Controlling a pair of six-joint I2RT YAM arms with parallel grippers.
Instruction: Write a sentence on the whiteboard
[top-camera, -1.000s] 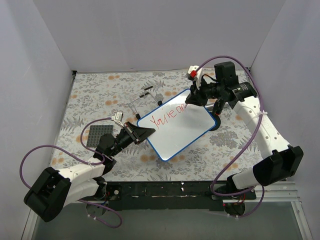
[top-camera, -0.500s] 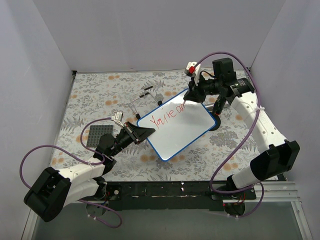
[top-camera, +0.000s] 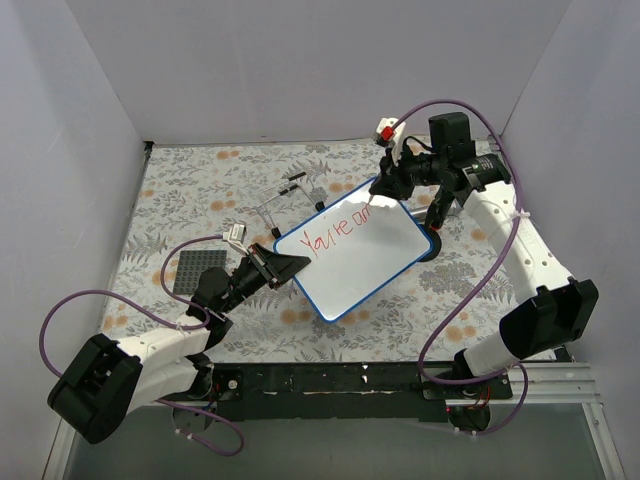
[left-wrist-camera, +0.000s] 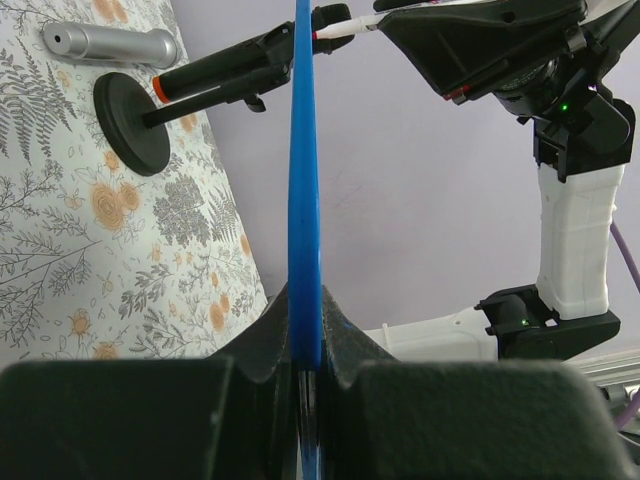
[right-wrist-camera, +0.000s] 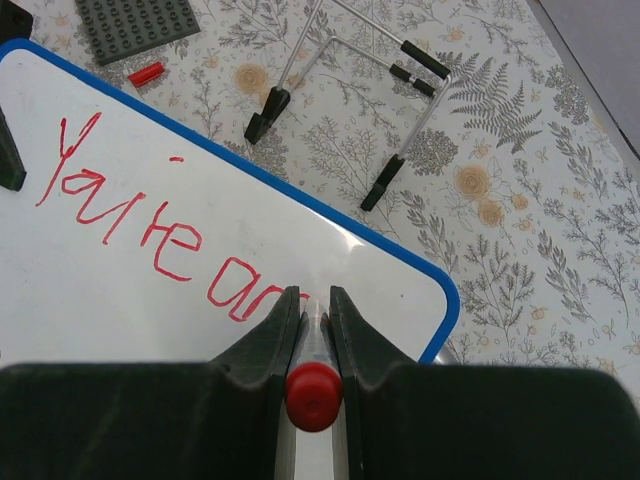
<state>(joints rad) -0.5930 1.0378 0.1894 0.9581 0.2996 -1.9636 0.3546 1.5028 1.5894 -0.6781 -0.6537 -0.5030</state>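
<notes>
Board: whiteboard (top-camera: 372, 262) mid-surface (top-camera: 200, 190), left fingers (left-wrist-camera: 262, 335) closed on its near rim.
Pen: right fingers (right-wrist-camera: 262, 345) grip the marker (right-wrist-camera: 313, 395), tip beside the last letter.
Text: sentence (right-wrist-camera: 150, 230) unfinished, only 1 line begun.
Advice: light even pressure; hold the board steady.

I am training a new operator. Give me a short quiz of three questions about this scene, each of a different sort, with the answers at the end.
1. True or false: the left gripper is shut on the blue rim of the whiteboard.
2. What is clamped in the right gripper? A. a marker B. a sponge C. a cloth
3. Fill the gap: the sentence on the board is written in ___ ink.

Key: 1 true; 2 A; 3 red.
</notes>
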